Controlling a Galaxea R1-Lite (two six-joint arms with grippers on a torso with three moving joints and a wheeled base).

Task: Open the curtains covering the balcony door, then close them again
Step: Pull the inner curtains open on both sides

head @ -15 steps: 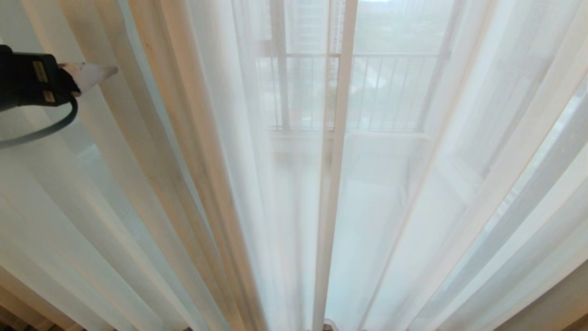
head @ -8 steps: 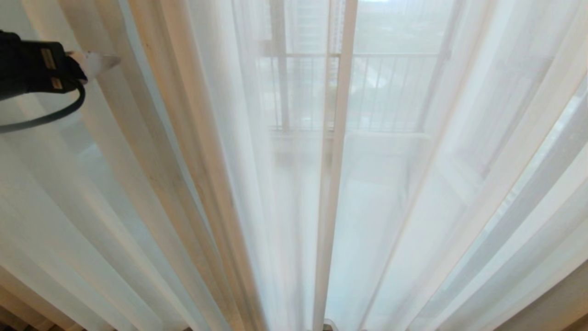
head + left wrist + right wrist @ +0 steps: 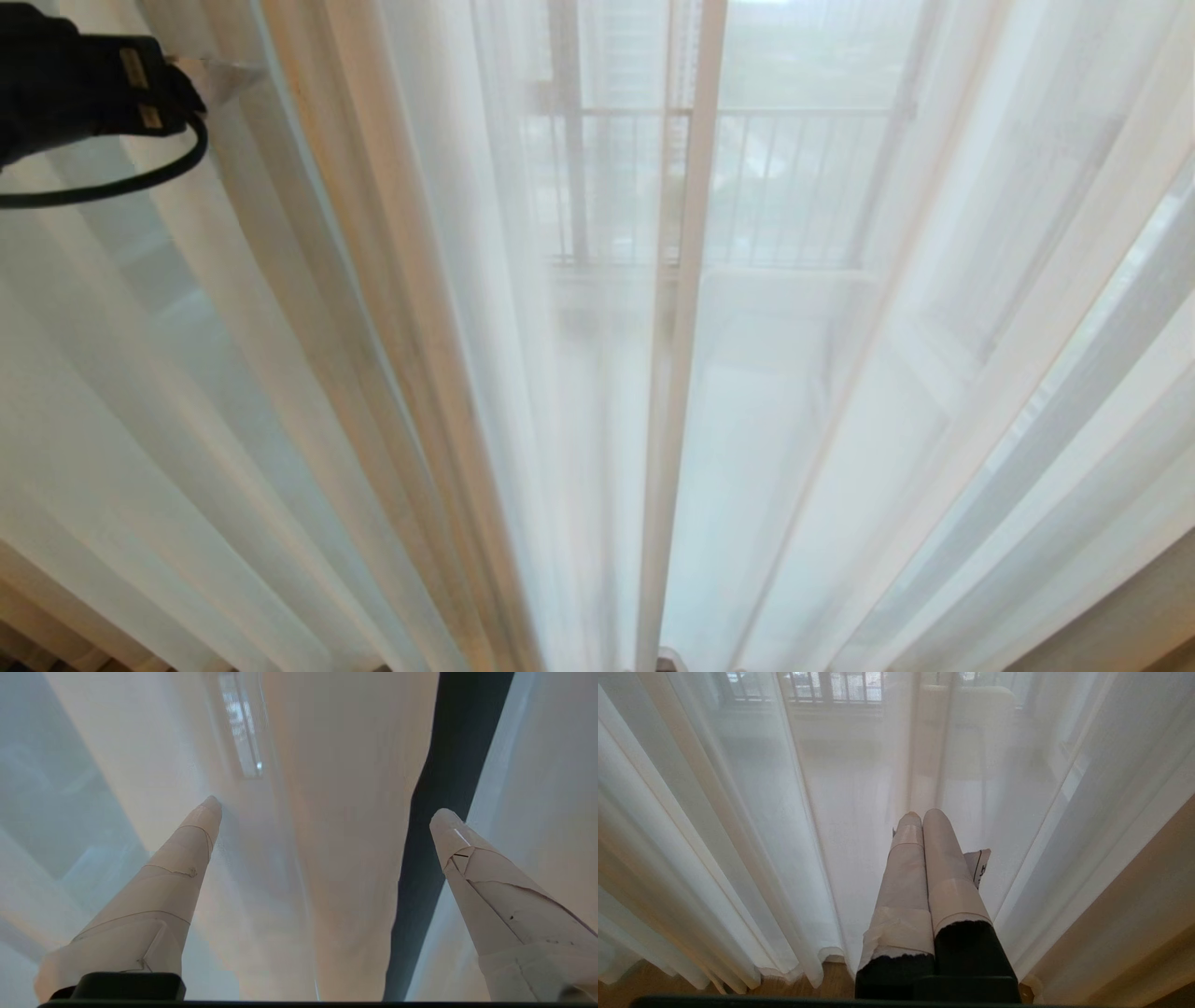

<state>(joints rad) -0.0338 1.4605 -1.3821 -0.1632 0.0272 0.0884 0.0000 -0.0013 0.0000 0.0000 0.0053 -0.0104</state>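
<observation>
Drawn shut across the whole head view: the curtains, sheer white folds hanging floor-length, a tan-tinged fold running down left of centre. Behind the fabric, faint through the middle, the balcony door frame as a pale vertical bar, railing bars beyond it in the upper centre. Up in the upper left corner of the frame, the left gripper, black body with a looping cable, pale taped tip poking against the folds. Spread wide in the left wrist view, fingers well apart, curtain fabric between them, nothing grasped, a dark vertical strip near one finger. Low at bottom centre of its own view, the right gripper, fingers pressed together, empty, hanging just in front of the sheer folds above a wooden floor.
</observation>
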